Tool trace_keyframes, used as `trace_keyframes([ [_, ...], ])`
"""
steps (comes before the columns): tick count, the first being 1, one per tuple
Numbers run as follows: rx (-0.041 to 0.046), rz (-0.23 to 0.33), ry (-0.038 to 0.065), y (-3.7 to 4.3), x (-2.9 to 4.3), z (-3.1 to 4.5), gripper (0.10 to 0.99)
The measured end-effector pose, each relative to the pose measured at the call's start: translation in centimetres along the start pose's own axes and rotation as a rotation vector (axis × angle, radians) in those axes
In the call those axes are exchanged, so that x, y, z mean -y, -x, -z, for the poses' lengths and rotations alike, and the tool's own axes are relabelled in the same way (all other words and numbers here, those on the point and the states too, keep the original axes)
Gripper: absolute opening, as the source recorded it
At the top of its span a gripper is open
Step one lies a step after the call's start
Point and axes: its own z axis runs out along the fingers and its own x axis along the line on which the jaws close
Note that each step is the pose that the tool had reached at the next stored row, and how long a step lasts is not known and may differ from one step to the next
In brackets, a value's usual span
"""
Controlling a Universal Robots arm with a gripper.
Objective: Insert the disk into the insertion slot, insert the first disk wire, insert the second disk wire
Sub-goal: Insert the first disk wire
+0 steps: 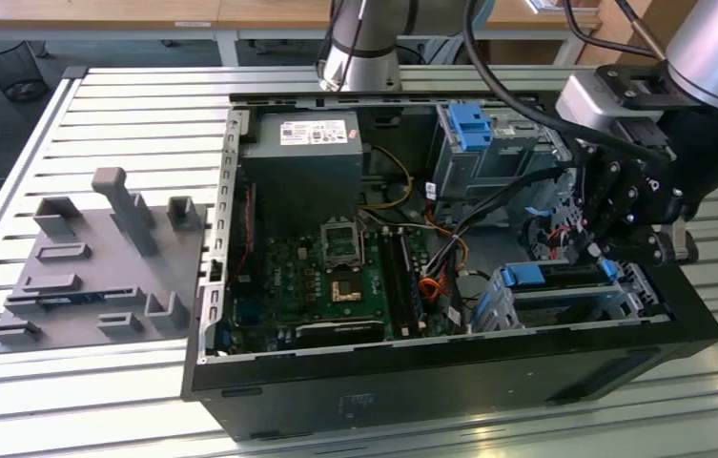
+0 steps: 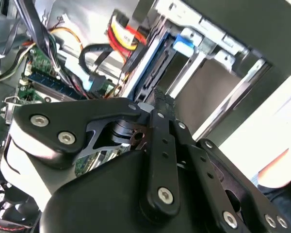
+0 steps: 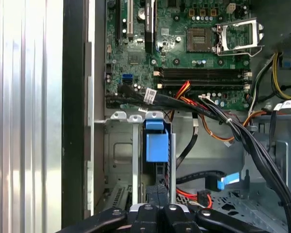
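The disk (image 1: pixel 549 277), a dark drive in a bright blue carrier (image 3: pixel 156 145), sits inside the insertion slot (image 1: pixel 632 296), the low silver cage (image 3: pixel 121 155) at the case's corner on the exterior view's right. My gripper (image 1: pixel 591 250) hangs just above that cage. In both wrist views its black fingers are shut together, with the tips (image 3: pixel 157 191) right at the disk's near end; I cannot tell whether they touch it. In the second wrist view the gripper (image 2: pixel 160 99) points at the dark disk edge beside the blue tab (image 2: pixel 189 41). A black wire with a blue plug (image 3: pixel 223 182) and a red-yellow wire (image 3: pixel 203 196) lie loose beside the cage.
The open computer case holds a green motherboard (image 1: pixel 333 277), a power supply (image 1: pixel 301 143) and a taller grey cage with a blue latch (image 1: pixel 473 124). A thick black cable bundle (image 3: pixel 252 145) runs past the slot. A grey fixture plate (image 1: pixel 92 267) lies on the slatted table at the exterior view's left.
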Motion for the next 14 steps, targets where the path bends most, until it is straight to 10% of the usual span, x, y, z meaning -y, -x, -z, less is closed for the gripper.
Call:
trace_keyframes([
  [14, 0.0001, 0.000, 0.000, 0.13, 0.17, 1.59, 0.106],
])
